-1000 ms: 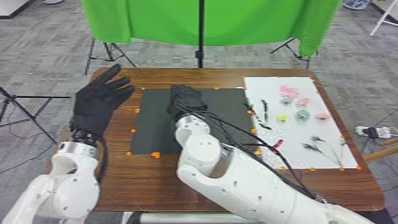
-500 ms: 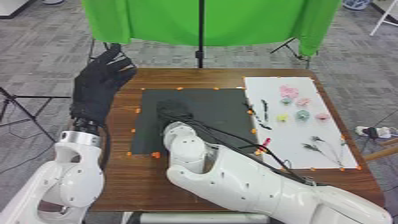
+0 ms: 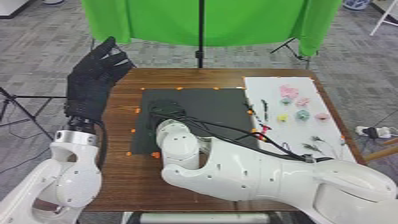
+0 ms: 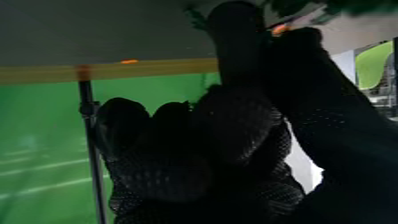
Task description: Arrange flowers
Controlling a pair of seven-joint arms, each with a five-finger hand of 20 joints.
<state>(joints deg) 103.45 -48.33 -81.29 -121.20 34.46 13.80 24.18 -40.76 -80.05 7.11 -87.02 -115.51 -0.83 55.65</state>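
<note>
While right arm (image 3: 240,172) slants in from near right, bent, its hand (image 3: 167,110) sits over left part of dark mat (image 3: 218,100); cannot tell whether it grips anything. In right wrist view, green foliage (image 4: 342,6) near that hand, contact unclear. Left arm (image 3: 71,180) runs forward along left side, hand (image 3: 87,82) open, fingers loosely spread, pointing far. Small flowers (image 3: 303,115), pink, yellow and bluish, lie on white sheet (image 3: 271,86), right side of surface (image 3: 120,192); thin sprigs (image 3: 313,148) nearer.
</note>
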